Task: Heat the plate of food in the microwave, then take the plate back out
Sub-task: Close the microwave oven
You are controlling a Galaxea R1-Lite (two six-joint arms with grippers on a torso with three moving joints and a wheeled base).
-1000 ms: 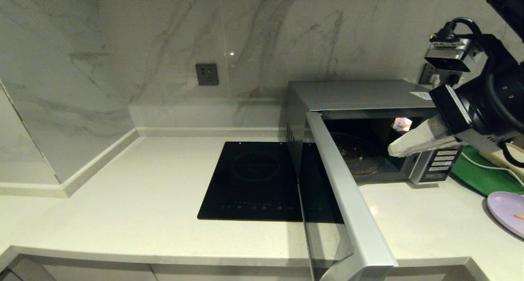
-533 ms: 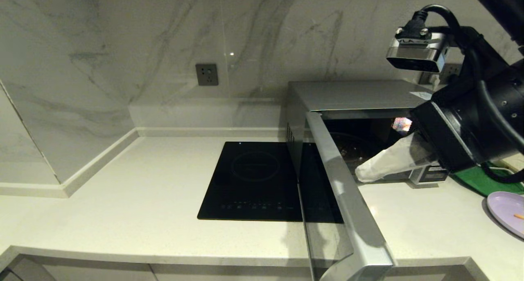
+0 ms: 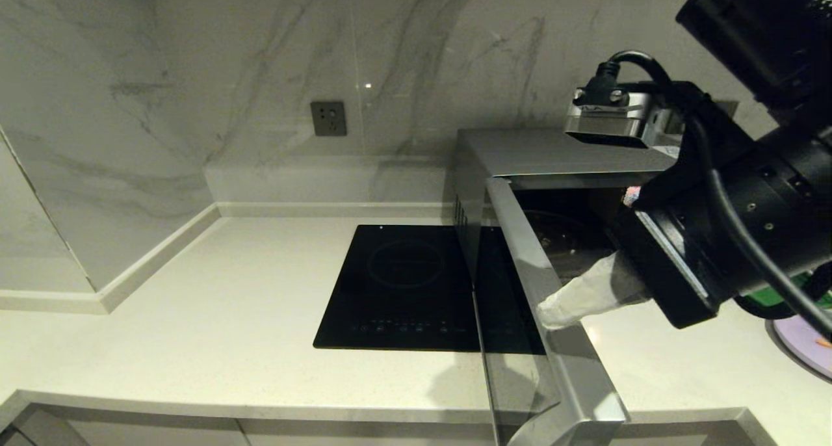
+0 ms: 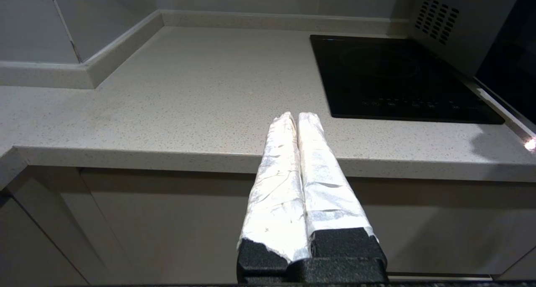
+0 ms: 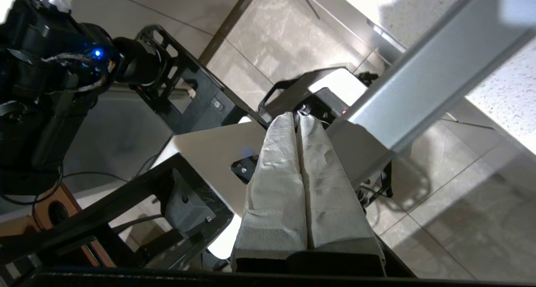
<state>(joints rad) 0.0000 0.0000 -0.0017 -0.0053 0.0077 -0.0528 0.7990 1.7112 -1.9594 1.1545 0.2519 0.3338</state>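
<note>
The silver microwave (image 3: 559, 150) stands at the back right with its door (image 3: 559, 348) swung wide open toward me; the dark cavity and turntable (image 3: 565, 238) show. My right gripper (image 3: 546, 316), fingers wrapped in white, is shut on nothing. Its tips are at the inner side of the open door near its top edge; I cannot tell if they touch it. In the right wrist view the shut gripper (image 5: 296, 116) points past the door's silver edge (image 5: 418, 90). The lavender plate of food (image 3: 799, 348) lies on the counter at the far right, mostly hidden behind my right arm. My left gripper (image 4: 295, 116) hangs shut, low before the counter's front edge.
A black induction cooktop (image 3: 403, 290) is set in the counter left of the microwave. Part of a green tray (image 3: 773, 298) shows behind my right arm. A wall socket (image 3: 328, 118) sits on the marble backsplash. The open door juts out past the counter's front edge.
My right gripper moved left and toward me, from in front of the microwave's button panel to the inner side of the open door, staying shut. The door and plate have not moved.
</note>
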